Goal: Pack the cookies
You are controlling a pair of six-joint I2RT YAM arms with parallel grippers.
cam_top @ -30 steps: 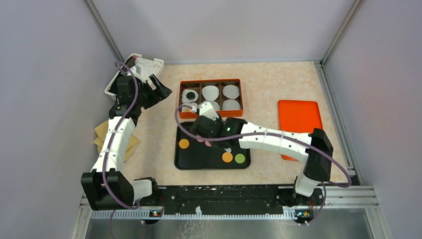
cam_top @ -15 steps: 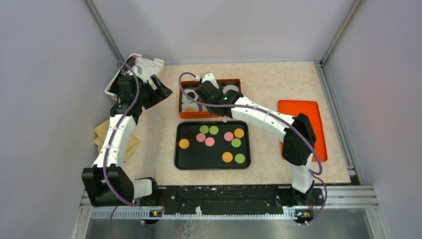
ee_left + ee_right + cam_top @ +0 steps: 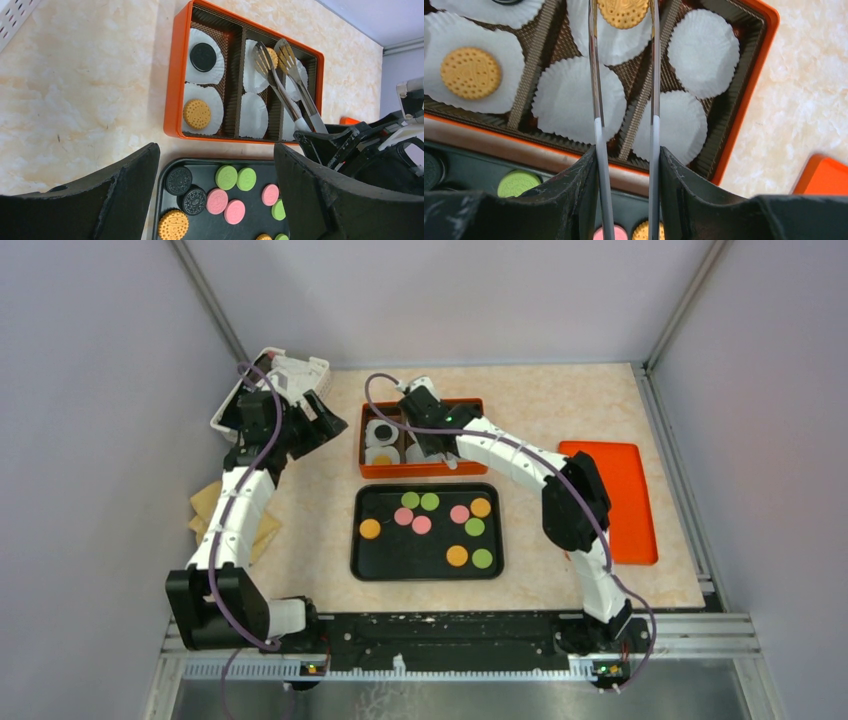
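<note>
The cookies lie mostly on a black tray (image 3: 410,558): orange (image 3: 370,529), green (image 3: 226,177), pink (image 3: 217,201) and black (image 3: 178,180) discs. Behind it an orange box (image 3: 420,472) holds white liners; one carries a black cookie (image 3: 203,56), another an orange cookie (image 3: 197,114). My right gripper (image 3: 626,155) is shut on metal tongs (image 3: 596,100), whose tips bracket an orange cookie (image 3: 623,12) over a middle liner. My left gripper (image 3: 215,155) hangs open to the left of the box, holding nothing.
An orange lid (image 3: 610,500) lies flat to the right of the tray. A white basket (image 3: 270,375) stands at the back left behind the left arm. A tan cloth (image 3: 205,510) lies by the left wall. Several liners (image 3: 703,52) are empty.
My right arm has swung from the tray's middle back to the orange box, taking the tongs along. The left arm has stayed where it was.
</note>
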